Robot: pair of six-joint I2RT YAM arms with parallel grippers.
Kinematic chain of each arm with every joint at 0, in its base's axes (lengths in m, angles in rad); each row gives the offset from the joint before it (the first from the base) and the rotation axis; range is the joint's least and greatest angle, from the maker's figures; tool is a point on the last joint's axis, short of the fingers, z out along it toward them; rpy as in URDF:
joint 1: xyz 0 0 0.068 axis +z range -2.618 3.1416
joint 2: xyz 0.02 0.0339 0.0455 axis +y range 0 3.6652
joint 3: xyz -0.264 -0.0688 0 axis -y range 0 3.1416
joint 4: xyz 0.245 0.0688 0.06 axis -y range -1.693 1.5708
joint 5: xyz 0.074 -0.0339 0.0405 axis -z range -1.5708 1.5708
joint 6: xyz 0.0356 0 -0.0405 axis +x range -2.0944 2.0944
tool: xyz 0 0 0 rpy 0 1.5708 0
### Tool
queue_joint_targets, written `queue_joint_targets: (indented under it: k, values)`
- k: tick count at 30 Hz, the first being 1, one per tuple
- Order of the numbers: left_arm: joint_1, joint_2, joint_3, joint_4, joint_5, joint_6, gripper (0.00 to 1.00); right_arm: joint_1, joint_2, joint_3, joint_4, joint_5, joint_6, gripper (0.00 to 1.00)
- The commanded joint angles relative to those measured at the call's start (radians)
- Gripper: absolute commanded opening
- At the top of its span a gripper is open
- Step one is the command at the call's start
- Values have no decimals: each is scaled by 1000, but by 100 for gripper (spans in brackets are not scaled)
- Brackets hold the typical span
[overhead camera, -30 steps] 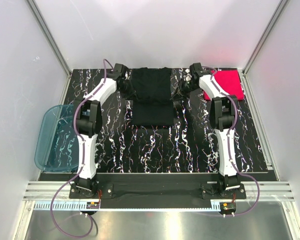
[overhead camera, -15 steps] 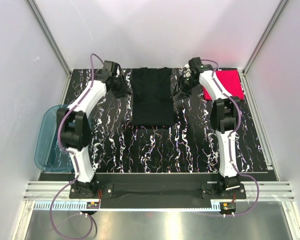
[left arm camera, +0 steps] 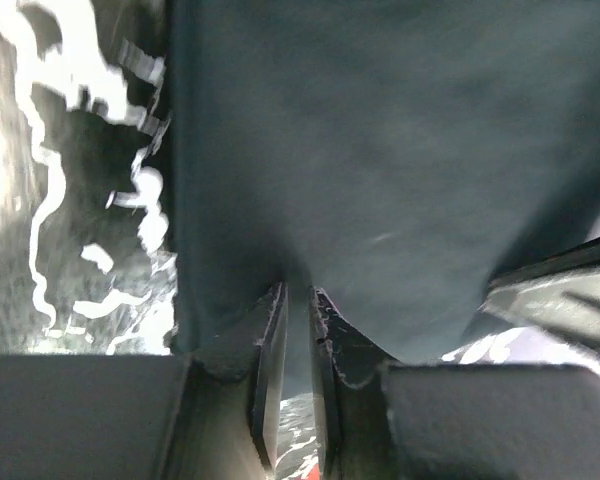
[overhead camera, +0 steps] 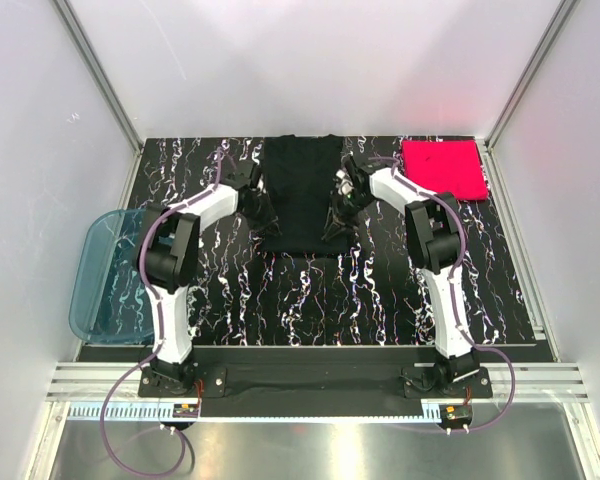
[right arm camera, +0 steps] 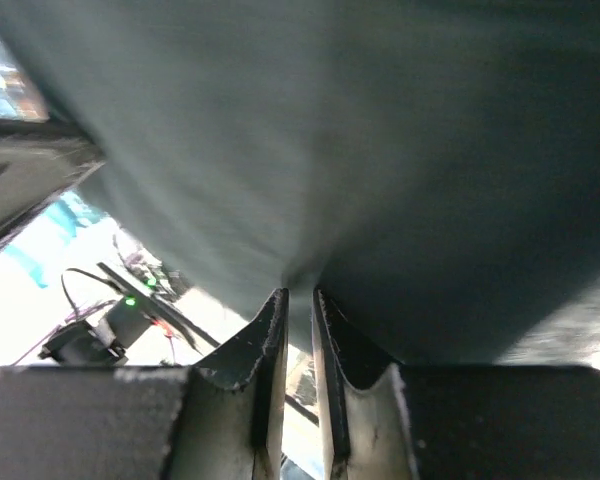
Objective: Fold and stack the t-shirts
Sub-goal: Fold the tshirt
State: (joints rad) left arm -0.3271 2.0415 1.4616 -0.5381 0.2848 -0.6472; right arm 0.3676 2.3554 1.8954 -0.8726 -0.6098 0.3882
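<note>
The black t-shirt [overhead camera: 302, 180] lies lengthwise at the back middle of the table. My left gripper [overhead camera: 264, 214] is at its left side near the front end, and my right gripper [overhead camera: 336, 224] is at its right side. In the left wrist view the gripper [left arm camera: 298, 292] is shut on a pinch of the black cloth [left arm camera: 380, 150]. In the right wrist view the gripper [right arm camera: 300, 292] is also shut on black cloth [right arm camera: 400, 150], which hangs lifted in front of it. The pink-red t-shirt [overhead camera: 443, 167] lies as a neat square at the back right, apart from both grippers.
A translucent blue plastic tub [overhead camera: 102, 280] sits at the table's left edge. The marbled black table top [overhead camera: 320, 300] extends in front of the shirt. White walls and metal frame posts close in the back and sides.
Both grippers have moved from beside the middle of the shirt's sides toward the near end and inward, holding the black cloth. The pink shirt and tub have not moved.
</note>
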Motion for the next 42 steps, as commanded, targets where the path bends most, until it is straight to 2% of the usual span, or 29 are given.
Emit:
queue_joint_targets:
  k: [1, 5, 10, 14, 17, 18, 19, 22, 23, 24, 26, 29, 34, 38, 42]
  values:
    - [-38, -30, -56, -22, -55, 6, 19, -10, -73, -114, 50, 31, -26, 22]
    - [-93, -79, -193, -13, -104, -8, 17, -7, -162, -327, 130, 31, -12, 23]
    - [-202, -193, -440, 26, -124, -46, 14, 2, -304, -579, 217, 25, 8, 23]
    - [-303, -396, -642, 55, -113, -124, 14, 14, -551, -883, 277, 1, 50, 24]
    - [-357, -525, -786, 47, -108, -178, 16, 17, -725, -1028, 273, -39, 86, 27]
    - [-363, -619, -811, 40, -107, -186, 18, 17, -767, -1048, 270, -44, 92, 28]
    - [-363, -660, -828, 36, -102, -186, 20, 17, -806, -1059, 261, -48, 98, 30]
    - [-362, -793, -805, -3, -121, -151, 41, 16, -887, -1024, 219, -7, 94, 48]
    - [-360, -811, -763, -13, -148, -138, 52, 16, -877, -982, 207, 17, 77, 54]
    - [-357, -820, -732, -22, -163, -106, 57, 13, -860, -960, 205, 36, 68, 59]
    - [-333, -801, -680, -48, -211, -77, 67, 10, -770, -882, 201, 30, 17, 61]
    - [-251, -729, -600, -85, -210, -25, 69, 10, -672, -806, 214, 22, -15, 61]
    - [-143, -620, -535, -59, -208, 93, 70, 10, -581, -740, 227, 27, -49, 61]
    - [-116, -508, -495, -48, -177, 155, 67, 10, -527, -737, 230, 33, -68, 61]
    - [-113, -460, -492, -7, -157, 187, 62, 10, -499, -722, 225, 48, -84, 61]
